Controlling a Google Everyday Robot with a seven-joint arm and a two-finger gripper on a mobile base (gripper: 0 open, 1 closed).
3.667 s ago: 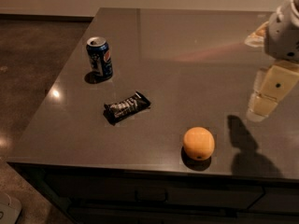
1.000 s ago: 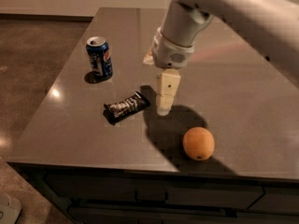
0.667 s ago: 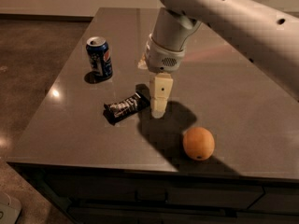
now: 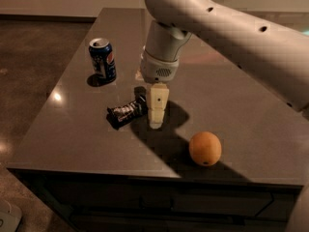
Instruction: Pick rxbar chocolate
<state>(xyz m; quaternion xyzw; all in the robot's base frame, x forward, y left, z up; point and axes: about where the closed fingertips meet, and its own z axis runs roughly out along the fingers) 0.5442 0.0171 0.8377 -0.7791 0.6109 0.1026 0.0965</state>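
The rxbar chocolate (image 4: 126, 112), a flat black bar with white lettering, lies on the dark grey table (image 4: 72, 129) left of centre, angled slightly. My gripper (image 4: 155, 120) hangs from the large white arm and points down. It is low over the table, right at the bar's right end. Whether it touches the bar or the table cannot be made out.
A blue soda can (image 4: 102, 60) stands upright behind and left of the bar. An orange fruit (image 4: 205, 148) sits front right, near the table's front edge. The white arm (image 4: 227, 37) reaches in from the upper right over the table.
The arm has swung in from the right across the table, and the gripper has moved left and down to the bar's right end. Bar, can and orange have not moved.
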